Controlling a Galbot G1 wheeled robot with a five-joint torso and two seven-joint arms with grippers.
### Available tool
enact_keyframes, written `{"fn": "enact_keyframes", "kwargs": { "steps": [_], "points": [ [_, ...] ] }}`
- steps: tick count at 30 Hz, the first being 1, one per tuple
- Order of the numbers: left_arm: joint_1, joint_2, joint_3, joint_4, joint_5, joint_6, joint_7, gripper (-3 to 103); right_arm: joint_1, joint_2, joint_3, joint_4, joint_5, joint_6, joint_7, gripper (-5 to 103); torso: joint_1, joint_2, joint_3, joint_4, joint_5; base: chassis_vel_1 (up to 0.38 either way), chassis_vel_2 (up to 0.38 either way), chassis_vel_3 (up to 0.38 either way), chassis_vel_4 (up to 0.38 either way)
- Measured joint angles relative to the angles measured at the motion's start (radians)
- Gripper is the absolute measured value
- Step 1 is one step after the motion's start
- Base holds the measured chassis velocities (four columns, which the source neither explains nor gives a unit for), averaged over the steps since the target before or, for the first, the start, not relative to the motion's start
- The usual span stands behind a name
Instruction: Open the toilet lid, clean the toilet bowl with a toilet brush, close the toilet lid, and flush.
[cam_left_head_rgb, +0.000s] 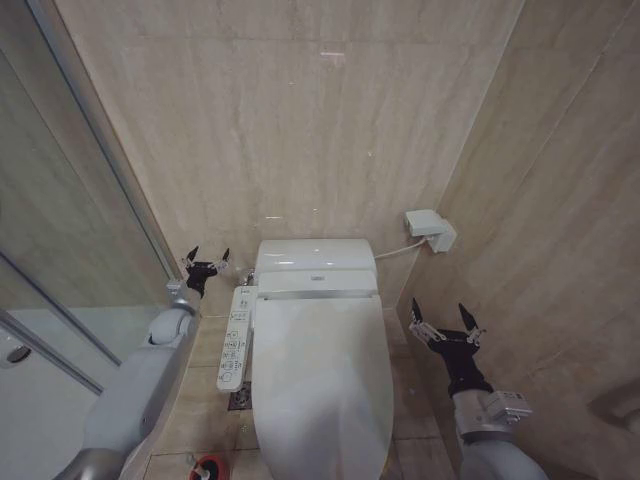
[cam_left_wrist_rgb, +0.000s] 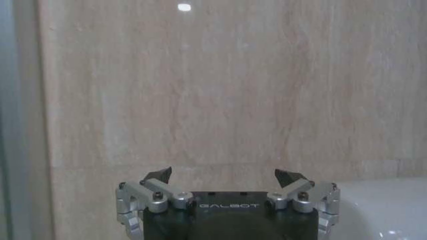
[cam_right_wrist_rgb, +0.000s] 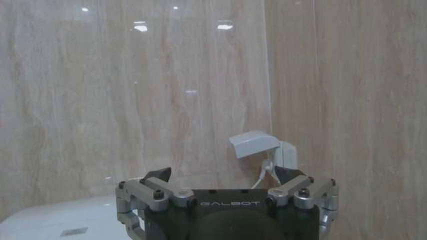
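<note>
Step 1 not begun: glossy white oval plastic toilet lid (cam_left_head_rgb: 322, 380) is down. Left hand (cam_left_head_rgb: 206, 264) and right hand (cam_left_head_rgb: 446, 327), both spread, flank it, empty. Next move: catch the lid's edge and lift.

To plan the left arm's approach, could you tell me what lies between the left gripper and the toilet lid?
In the head view, the side control panel lies between the open left gripper and the closed toilet lid.

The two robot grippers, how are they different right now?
The left gripper is beside the toilet's back end, by the glass shower wall; the right gripper sits higher, beside the closed toilet lid, by the beige side wall. Both are open, empty and pointing at the back wall.
</note>
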Motion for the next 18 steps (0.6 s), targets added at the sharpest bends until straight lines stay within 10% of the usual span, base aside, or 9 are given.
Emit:
{"fn": "enact_keyframes", "kwargs": {
  "steps": [16,17,18],
  "points": [
    [-0.008,0.017,-0.006,0.077,0.131,-0.025,0.064,91,0.0,0.0,0.0,0.0,0.0,0.0,0.0,100,0.0,0.0,0.0,0.0001,-0.0002,0.0,0.0,0.0,0.0],
    [-0.007,0.019,-0.007,0.08,0.145,-0.027,0.064,64,0.0,0.0,0.0,0.0,0.0,0.0,0.0,100,0.0,0.0,0.0,0.0001,-0.0001,0.0,0.0,0.0,0.0],
    [-0.007,0.019,-0.007,0.08,0.145,-0.027,0.064,64,0.0,0.0,0.0,0.0,0.0,0.0,0.0,100,0.0,0.0,0.0,0.0001,-0.0001,0.0,0.0,0.0,0.0]
  ]
}}
